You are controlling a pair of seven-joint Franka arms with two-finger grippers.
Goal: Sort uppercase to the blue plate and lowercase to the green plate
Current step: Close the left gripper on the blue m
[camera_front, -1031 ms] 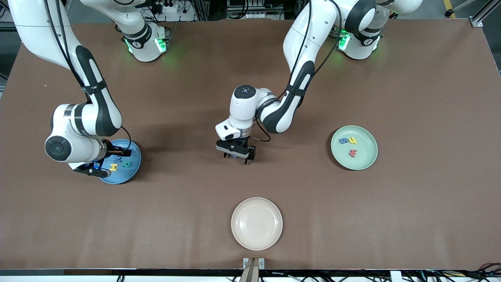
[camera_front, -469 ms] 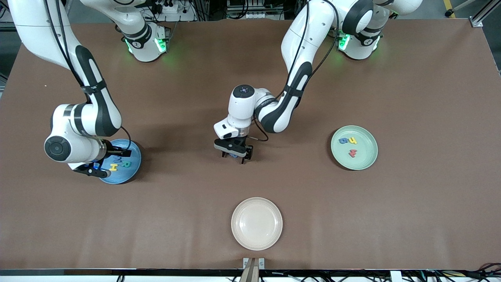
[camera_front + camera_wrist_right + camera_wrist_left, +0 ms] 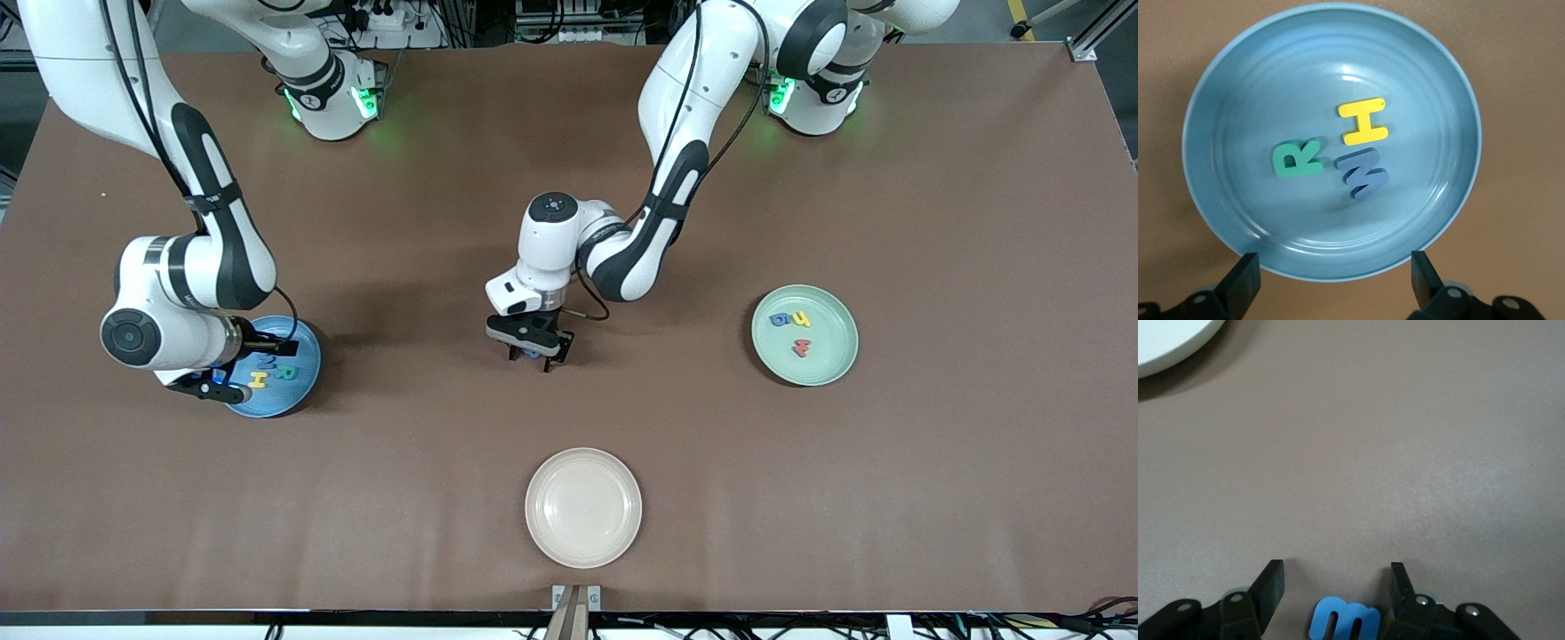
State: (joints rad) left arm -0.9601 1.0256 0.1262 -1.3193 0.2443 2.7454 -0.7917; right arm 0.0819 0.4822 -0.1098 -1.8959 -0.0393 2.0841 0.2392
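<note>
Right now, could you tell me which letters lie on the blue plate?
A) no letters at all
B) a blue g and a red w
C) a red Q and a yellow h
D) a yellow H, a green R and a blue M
D: the right wrist view shows the yellow H, green R and blue M lying on the blue plate.

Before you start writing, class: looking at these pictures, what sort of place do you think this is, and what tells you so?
Probably a robotics lab. Two white arms are bolted to one brown table, cables and equipment crowd its edge, and foam letters are sorted onto a blue plate and a green plate.
</note>
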